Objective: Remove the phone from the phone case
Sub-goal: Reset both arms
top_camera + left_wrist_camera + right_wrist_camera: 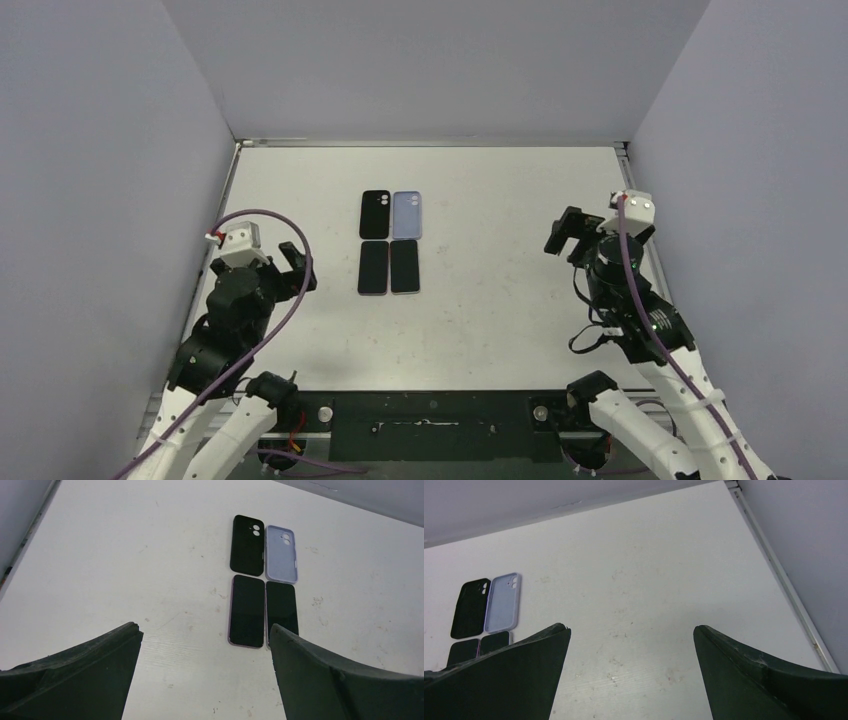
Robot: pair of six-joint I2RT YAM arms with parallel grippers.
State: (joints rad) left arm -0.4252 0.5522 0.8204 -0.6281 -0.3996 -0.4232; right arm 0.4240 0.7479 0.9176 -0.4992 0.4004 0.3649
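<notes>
Lying flat in a tight two-by-two block at the centre of the top view, on the white counter: black phone case at upper left, lavender phone case touching it at upper right, camera cut-outs at their upper ends. Directly below them, side by side with dark screens up: left phone and right phone, each end to end with the case above it, neither inside a case.

In the left wrist view, a thin purplish rim around the left phone; lower corner of the right phone cut off behind the hand itself.

At lower left of the top view, left hand: spread wide, holding nothing, raised off the counter, well apart from the block and aimed toward it.

At middle right of the top view, right hand: likewise spread wide and holding nothing, well apart from the block. In its wrist view, bare counter between the fingertips, both cases at the left edge of the frame.
</notes>
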